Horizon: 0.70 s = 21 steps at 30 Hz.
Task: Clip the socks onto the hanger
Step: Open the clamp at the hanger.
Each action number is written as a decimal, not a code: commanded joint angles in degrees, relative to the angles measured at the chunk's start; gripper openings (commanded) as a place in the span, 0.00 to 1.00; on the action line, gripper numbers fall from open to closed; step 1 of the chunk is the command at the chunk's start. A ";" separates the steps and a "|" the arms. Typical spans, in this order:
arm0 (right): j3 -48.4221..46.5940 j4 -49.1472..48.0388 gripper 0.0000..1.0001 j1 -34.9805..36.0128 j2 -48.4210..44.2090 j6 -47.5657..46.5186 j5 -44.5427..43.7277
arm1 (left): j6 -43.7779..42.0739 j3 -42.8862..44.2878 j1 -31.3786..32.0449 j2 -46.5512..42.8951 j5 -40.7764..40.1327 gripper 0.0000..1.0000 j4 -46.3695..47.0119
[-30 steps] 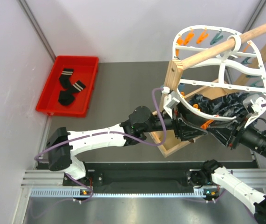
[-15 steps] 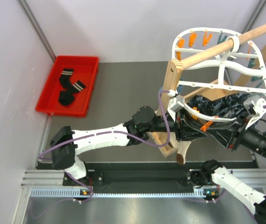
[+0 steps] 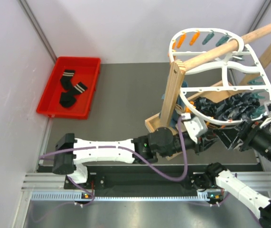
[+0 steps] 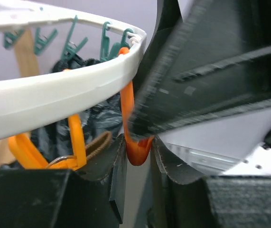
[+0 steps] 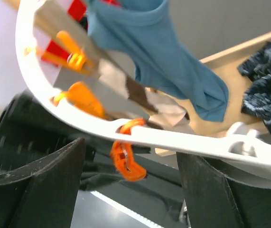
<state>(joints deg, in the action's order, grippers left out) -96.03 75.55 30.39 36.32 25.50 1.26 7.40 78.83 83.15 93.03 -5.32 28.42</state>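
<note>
The white hanger [image 3: 205, 88] hangs from a wooden pole at the upper right, and its rim [image 4: 54, 95] carries orange and teal pegs. My left gripper [image 4: 137, 152] is under the near rim, shut on the lower end of an orange peg [image 4: 134, 142]. A brown sock edge [image 4: 96, 145] lies just left of that peg. My right gripper [image 5: 130, 149] is open, with the same orange peg [image 5: 126, 161] between its fingers. A brown, cream and white sock [image 5: 140, 99] hangs behind the rim [image 5: 182, 140]. Black striped socks [image 3: 71, 90] lie in the red tray [image 3: 90, 85].
The wooden post [image 3: 171, 95] and pole [image 3: 216, 50] of the rack stand just behind my left gripper [image 3: 206, 135]. Dark patterned cloth [image 3: 230, 109] and a blue cloth [image 5: 173, 61] hang inside the hanger. My right gripper [image 3: 237, 135] is close to the left one.
The left arm has swung right and forward under the hanger and shut on an orange peg. My right gripper has opened. The hanger has shifted and turned to the left.
</note>
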 commanded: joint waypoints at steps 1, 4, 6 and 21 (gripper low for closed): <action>-3.11 0.91 0.76 0.55 -0.37 8.24 -8.81 | -17.63 4.58 5.34 2.92 -16.80 0.00 -0.39; -3.29 2.32 0.73 0.46 0.07 11.24 -10.57 | -29.31 6.07 10.69 7.23 -27.60 0.00 4.87; -3.72 3.90 0.71 0.28 1.12 12.38 -12.85 | -36.53 7.65 12.02 9.70 -34.82 0.00 8.56; -0.13 6.72 0.61 -0.60 -0.98 18.36 -20.06 | -73.23 21.10 15.90 30.72 -47.06 0.00 37.76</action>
<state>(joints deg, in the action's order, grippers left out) -97.58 79.31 30.20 36.51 42.11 -16.10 -58.83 97.56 96.31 122.93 -52.51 60.90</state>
